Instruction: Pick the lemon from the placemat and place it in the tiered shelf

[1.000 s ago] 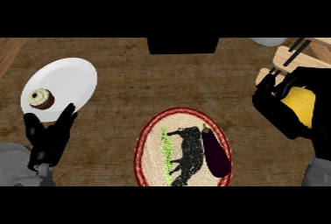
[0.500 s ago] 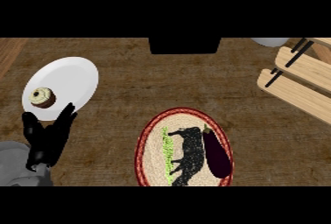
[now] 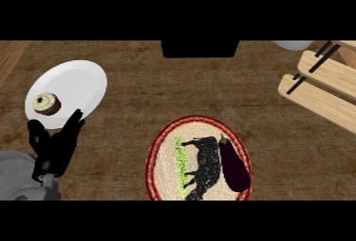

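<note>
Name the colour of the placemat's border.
Red, ringing the oval placemat; seen in the head view.

I see a dark brown wood-grain counter point(image 3: 173, 89) filling the view, a lighter plank strip point(image 3: 8, 54) at far left, a black block point(image 3: 200, 48) at top centre

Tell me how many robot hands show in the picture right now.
1: the left hand, fingers up at the lower left, beside the white plate. The right hand is out of view.
</note>
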